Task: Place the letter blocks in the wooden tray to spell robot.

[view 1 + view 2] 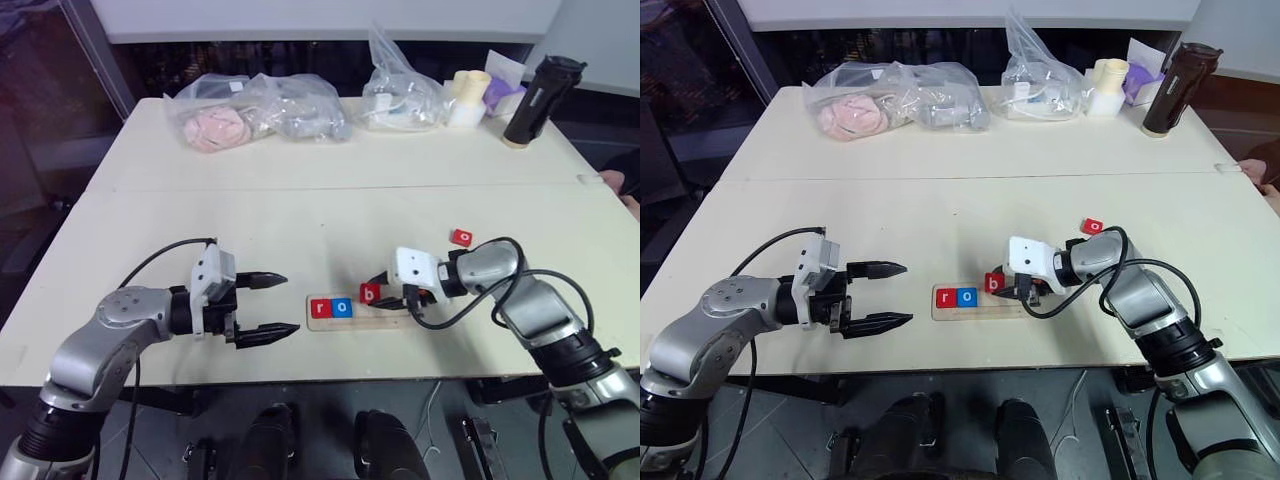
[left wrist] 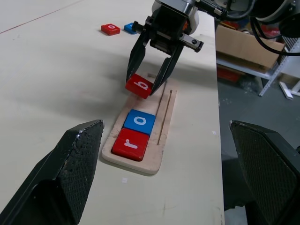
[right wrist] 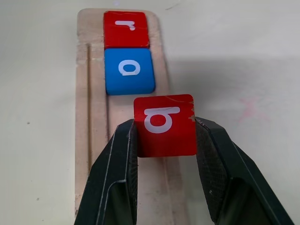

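Fingers of the right gripper (image 3: 164, 140) clamp the red b block (image 3: 164, 124) just above the wooden tray (image 2: 157, 140), next to the seated blue o block (image 2: 138, 122) and red r block (image 2: 130, 144); the left gripper (image 1: 268, 305) gapes wide and empty beside the tray; a red o block (image 1: 462, 237) and an apparently blue tile (image 2: 130, 28) lie apart on the table (image 1: 330, 200).

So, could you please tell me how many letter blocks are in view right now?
5. Red r and blue o lie in the wooden tray; red b is held in the right gripper above the tray; red o and a blue block lie on the table farther off.
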You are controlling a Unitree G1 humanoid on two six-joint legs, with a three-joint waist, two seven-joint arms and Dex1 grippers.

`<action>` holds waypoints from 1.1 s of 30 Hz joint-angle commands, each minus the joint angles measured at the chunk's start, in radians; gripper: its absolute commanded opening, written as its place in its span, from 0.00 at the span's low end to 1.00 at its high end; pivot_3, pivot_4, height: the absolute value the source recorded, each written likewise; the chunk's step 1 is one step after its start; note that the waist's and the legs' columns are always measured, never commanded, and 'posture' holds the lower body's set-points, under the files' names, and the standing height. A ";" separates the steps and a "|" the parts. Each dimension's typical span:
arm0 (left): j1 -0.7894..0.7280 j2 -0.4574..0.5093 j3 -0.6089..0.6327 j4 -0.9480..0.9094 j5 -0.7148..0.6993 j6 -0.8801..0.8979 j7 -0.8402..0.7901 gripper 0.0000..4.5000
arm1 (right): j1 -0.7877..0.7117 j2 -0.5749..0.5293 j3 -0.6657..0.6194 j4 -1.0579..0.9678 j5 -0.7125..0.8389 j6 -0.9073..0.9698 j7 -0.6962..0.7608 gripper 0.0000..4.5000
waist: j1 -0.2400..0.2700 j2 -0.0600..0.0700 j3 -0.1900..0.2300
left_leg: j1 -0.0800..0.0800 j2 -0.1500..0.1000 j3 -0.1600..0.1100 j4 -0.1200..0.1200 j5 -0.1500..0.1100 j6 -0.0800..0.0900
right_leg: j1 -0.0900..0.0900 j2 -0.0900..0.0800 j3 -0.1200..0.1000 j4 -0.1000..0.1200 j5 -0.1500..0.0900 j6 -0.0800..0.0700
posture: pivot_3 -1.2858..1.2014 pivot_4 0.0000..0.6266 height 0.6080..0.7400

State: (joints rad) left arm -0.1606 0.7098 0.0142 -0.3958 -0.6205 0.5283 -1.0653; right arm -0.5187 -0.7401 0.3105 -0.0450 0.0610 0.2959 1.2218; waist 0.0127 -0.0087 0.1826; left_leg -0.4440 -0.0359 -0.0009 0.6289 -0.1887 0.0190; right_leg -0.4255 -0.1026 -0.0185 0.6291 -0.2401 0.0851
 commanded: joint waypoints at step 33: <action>-0.023 -0.013 0.012 -0.058 -0.023 0.025 0.060 1.00 | -0.008 0.023 0.039 -0.081 0.018 0.087 0.018 0.25 | -0.001 0.000 0.000 | 0.000 0.000 0.000 0.001 0.000 -0.001 | 0.000 0.000 -0.001 0.000 0.000 0.000 | 0.52 0.24 0.88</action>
State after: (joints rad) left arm -0.1890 0.6956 0.0141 -0.4160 -0.6234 0.5612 -1.0012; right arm -0.5074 -0.7238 0.3522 -0.1172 0.0807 0.3979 1.2419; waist 0.0119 -0.0088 0.1827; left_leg -0.4438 -0.0359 -0.0011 0.6295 -0.1892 0.0182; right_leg -0.4252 -0.1025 -0.0192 0.6292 -0.2401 0.0852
